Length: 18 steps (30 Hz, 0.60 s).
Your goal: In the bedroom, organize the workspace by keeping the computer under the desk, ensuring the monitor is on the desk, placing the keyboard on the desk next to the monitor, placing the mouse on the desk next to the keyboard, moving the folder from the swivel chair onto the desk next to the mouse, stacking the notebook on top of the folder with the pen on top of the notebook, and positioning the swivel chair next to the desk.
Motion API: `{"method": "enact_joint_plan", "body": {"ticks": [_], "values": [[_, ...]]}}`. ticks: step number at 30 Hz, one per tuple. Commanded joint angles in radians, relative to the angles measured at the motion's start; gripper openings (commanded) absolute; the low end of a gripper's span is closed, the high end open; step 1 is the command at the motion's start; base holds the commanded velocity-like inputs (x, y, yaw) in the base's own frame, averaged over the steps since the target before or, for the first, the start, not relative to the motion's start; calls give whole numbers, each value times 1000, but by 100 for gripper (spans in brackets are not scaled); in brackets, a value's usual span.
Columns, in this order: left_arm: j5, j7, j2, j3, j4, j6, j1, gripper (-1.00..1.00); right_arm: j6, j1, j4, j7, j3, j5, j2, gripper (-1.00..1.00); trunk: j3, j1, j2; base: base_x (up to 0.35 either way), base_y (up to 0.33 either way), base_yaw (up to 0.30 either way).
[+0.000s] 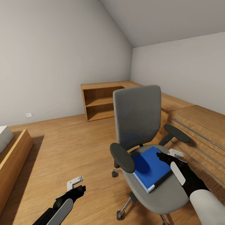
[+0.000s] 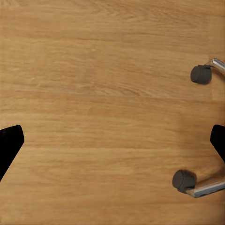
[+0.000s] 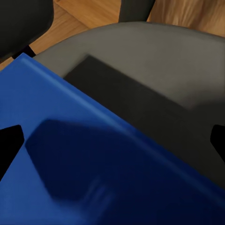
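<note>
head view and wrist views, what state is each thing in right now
folder: closed, lying flat on the chair seat
swivel chair: upright on the wood floor, not at a desk
shelf unit: open front, shelves bare
right gripper: open, poised over the folder's edge, holding nothing
left gripper: open, over the floor beside the chair's wheels

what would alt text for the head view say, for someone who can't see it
A blue folder lies on the seat of a grey swivel chair, with the robot's right pincer poised over the folder's far edge. The left pincer hangs over bare wooden floor, and a wooden shelf unit stands against the back wall.
</note>
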Motion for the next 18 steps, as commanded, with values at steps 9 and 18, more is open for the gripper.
{"method": "enact_joint_plan", "body": {"ticks": [9,18], "values": [[5,7,1,-4,-1,2,-1,100,4,0,-2,-7,2,-10,0,100,-20,23,-42,0,0,0],[5,7,1,-3,-2,2,-1,100,4,0,-2,-7,4,-10,0,100,-20,23,-42,0,0,0]]}}
